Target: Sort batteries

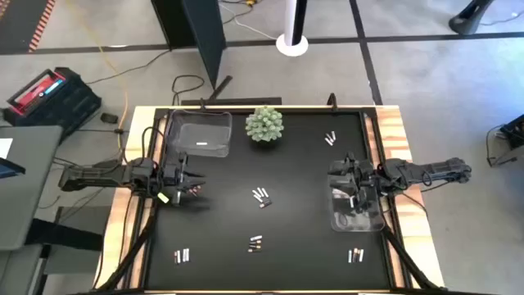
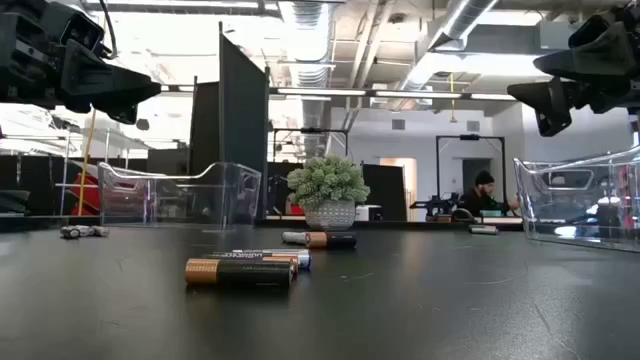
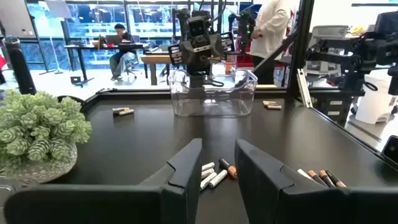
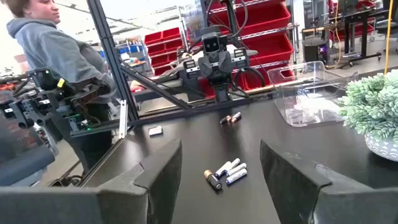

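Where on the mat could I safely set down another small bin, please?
Bare mat lies between the plant and the far-right batteries, and between the left bin and the centre batteries. The near edge is crowded with battery clusters; the right bin fills the right side.

A: Batteries (image 1: 261, 197) near the plant (image 1: 265, 124) — types readable from above?
B: No, too small.
A: Right bin (image 2: 585, 205)?
B: Cut off in low view; contents unclear.
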